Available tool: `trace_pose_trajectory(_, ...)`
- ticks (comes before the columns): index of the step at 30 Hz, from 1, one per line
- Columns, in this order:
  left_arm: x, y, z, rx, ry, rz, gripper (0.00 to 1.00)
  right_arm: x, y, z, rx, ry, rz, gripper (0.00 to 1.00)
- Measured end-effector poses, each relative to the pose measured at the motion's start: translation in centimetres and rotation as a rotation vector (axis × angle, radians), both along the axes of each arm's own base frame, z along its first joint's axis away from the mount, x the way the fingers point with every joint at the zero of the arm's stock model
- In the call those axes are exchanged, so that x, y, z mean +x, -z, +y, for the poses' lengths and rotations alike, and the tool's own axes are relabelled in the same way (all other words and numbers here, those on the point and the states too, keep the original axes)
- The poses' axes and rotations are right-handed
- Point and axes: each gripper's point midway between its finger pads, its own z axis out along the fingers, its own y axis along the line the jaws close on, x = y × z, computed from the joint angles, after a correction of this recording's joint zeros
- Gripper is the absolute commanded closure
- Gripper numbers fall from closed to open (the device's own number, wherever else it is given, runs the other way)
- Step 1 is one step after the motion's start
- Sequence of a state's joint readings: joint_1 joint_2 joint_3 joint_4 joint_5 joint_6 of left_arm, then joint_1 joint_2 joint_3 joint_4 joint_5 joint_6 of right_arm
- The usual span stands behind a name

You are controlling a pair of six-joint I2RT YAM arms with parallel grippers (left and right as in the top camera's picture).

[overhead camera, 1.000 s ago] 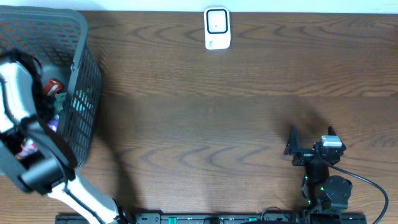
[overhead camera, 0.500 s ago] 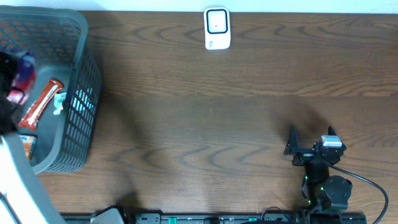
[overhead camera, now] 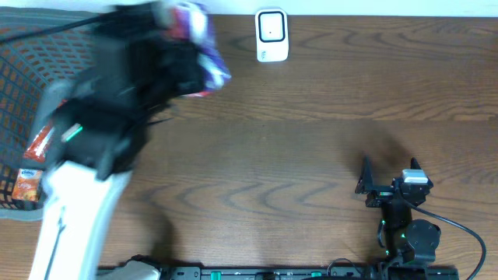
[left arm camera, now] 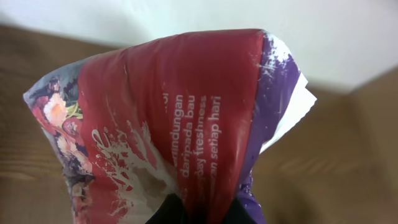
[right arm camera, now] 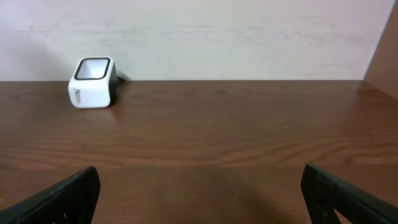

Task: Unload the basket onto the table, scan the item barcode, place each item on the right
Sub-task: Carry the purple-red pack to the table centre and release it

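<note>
1. The wooden worktop point(overhead camera: 311, 155) is bare across its middle.
2. A grey mesh basket point(overhead camera: 19, 93) sits at its left end with packets inside.
3. The left arm point(overhead camera: 82, 187), blurred in the overhead view, reaches toward the far edge.
4. The red-and-purple pouch point(left arm camera: 168, 118) is pinched at its lower end by the closed left gripper point(left arm camera: 202, 214). It is lifted off the worktop, its long axis running out from the fingers.
5. The right gripper point(overhead camera: 389, 167) rests near the front edge, jaws wide and empty.
6. The white scanner point(overhead camera: 271, 35) stands just to the pouch's right. The left arm is far nearer to it, so a short rightward carry probably remains.
</note>
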State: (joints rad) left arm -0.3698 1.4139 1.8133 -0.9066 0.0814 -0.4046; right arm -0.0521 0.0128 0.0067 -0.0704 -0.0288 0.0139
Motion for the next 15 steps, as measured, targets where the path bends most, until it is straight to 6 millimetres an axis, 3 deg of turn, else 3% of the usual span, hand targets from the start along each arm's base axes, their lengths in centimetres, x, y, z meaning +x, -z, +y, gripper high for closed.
trace_pose_trajectory(2, 1.7, 3.9, -2.8, 0.083, 0.064, 0.074, 0.93, 0.0, 0.0, 0.0, 0.0, 0.0, 0.0, 0.01)
trace_pose_trajectory(3, 2.9, 7.6, -5.1, 0.148, 0.115, 0.141, 0.93, 0.0, 0.0, 0.0, 0.0, 0.0, 0.0, 0.01)
trace_pose_trajectory(4, 3.4, 9.8, -6.2, 0.178, 0.141, 0.183, 0.93, 0.0, 0.0, 0.0, 0.0, 0.0, 0.0, 0.01)
trace_pose_trajectory(10, 5.1, 22.1, -11.2, 0.315, 0.23, 0.394, 0.93, 0.0, 0.0, 0.0, 0.0, 0.0, 0.0, 0.01)
trace_pose_trajectory(11, 5.0, 23.7, -11.7, 0.327, 0.236, 0.421, 0.87, 0.0, 0.0, 0.0, 0.0, 0.0, 0.0, 0.01)
trace_pose_trajectory(14, 4.6, 27.4, -12.9, 0.356, 0.246, 0.486, 0.2, 0.0, 0.0, 0.0, 0.0, 0.0, 0.0, 0.01)
trace_pose_trajectory(15, 4.5, 28.1, -13.2, 0.362, 0.248, 0.499, 0.09, 0.0, 0.0, 0.0, 0.0, 0.0, 0.0, 0.01)
